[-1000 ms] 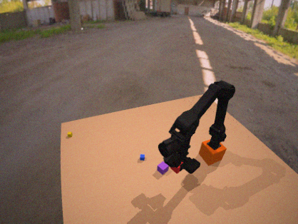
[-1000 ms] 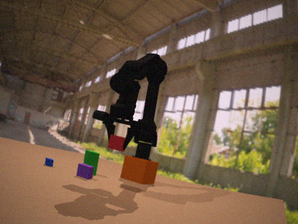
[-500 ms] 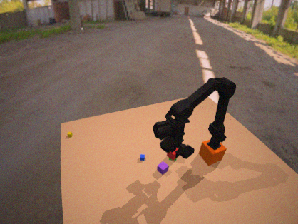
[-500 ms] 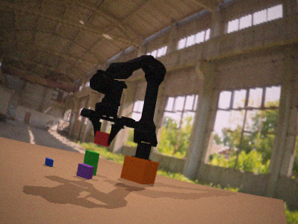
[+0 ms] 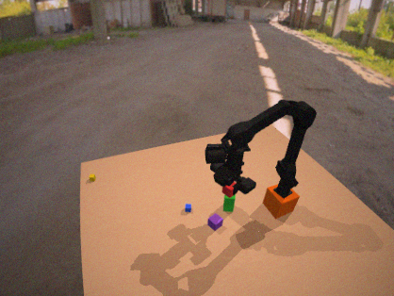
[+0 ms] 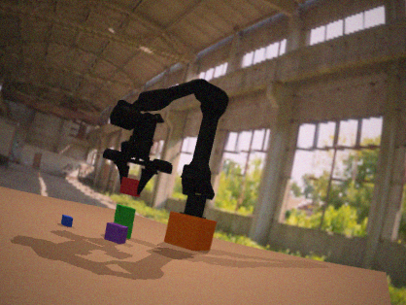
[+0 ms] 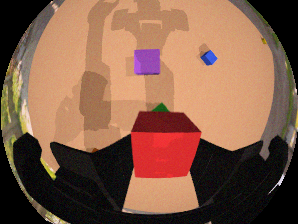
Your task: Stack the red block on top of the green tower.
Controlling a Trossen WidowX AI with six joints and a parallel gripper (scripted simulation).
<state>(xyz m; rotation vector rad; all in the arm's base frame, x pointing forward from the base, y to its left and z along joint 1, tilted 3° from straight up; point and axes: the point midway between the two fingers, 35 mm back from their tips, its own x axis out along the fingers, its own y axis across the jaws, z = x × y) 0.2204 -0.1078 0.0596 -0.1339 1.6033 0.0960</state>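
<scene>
A black robot arm (image 6: 204, 121) bends over a tan bench (image 5: 141, 264), its gripper (image 6: 136, 182) clamped on the red block (image 6: 129, 186), which hangs in the air just above the green tower (image 6: 124, 218). In the exterior view a clear gap separates the block's underside from the tower's top. In the top view the red block (image 5: 228, 189) sits directly over the green tower (image 5: 229, 203), near the middle of the bench. The wrist camera shows the red block (image 7: 164, 143) filling the space between the dark fingers, with only a sliver of the green tower (image 7: 158, 107) peeking from behind its upper edge. A purple cube (image 5: 215, 221) lies just beside the tower, toward the bench's near edge; a small blue cube (image 5: 188, 207) rests farther left, and a tiny yellow cube (image 5: 91, 177) sits close to the far left corner. The arm rises from an orange base (image 5: 280, 201) by the right edge.
</scene>
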